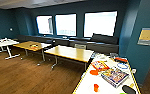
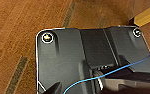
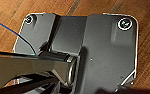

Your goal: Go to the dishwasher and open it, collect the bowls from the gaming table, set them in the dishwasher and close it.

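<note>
Gripper state cannot be told in either wrist view. The orange bowl [image 1: 93,72] lies on the gaming table [image 1: 87,86], beside the board game box [image 1: 115,76]. Square up to the yellow edge before you reach.

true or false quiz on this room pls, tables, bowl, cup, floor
1. The gaming table has a white top with a yellow edge. True.
2. An orange bowl lies on the gaming table. True.
3. The orange cup stands on a wooden-topped table. False: it stands on the gaming table, nearer the camera than the orange bowl.
4. The floor is grey carpet. False: it is brown wood boards.
5. Two wooden-topped tables stand between the gaming table and the windows. True.
6. The walls are painted red. False: they are dark teal blue.
</note>
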Motion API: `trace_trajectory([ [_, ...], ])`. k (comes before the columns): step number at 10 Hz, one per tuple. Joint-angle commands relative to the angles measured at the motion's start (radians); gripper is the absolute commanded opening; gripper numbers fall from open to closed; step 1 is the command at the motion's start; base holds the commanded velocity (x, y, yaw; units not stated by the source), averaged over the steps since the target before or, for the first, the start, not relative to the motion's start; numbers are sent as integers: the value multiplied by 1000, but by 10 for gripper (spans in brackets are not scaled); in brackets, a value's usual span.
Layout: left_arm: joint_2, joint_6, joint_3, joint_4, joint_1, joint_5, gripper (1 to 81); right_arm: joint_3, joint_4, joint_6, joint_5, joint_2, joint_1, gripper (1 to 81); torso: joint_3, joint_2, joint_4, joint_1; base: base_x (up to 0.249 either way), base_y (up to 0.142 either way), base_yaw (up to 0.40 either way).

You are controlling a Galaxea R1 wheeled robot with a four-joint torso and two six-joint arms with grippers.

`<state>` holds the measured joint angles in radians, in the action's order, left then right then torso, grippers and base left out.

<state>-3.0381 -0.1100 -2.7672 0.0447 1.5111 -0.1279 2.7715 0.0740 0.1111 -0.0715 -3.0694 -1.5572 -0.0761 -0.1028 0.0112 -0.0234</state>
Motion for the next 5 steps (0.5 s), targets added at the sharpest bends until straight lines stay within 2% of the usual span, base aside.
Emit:
trace_trajectory([
  [1, 5, -5, -3, -5, -51, 50, 811, -3, 1, 2, 48, -2, 45, 811, 0, 0, 0, 0, 0, 0, -251],
  [5, 7, -5, -3, -6, -51, 51, 811, -3, 1, 2, 48, -2, 45, 811, 0, 0, 0, 0, 0, 0, -330],
])
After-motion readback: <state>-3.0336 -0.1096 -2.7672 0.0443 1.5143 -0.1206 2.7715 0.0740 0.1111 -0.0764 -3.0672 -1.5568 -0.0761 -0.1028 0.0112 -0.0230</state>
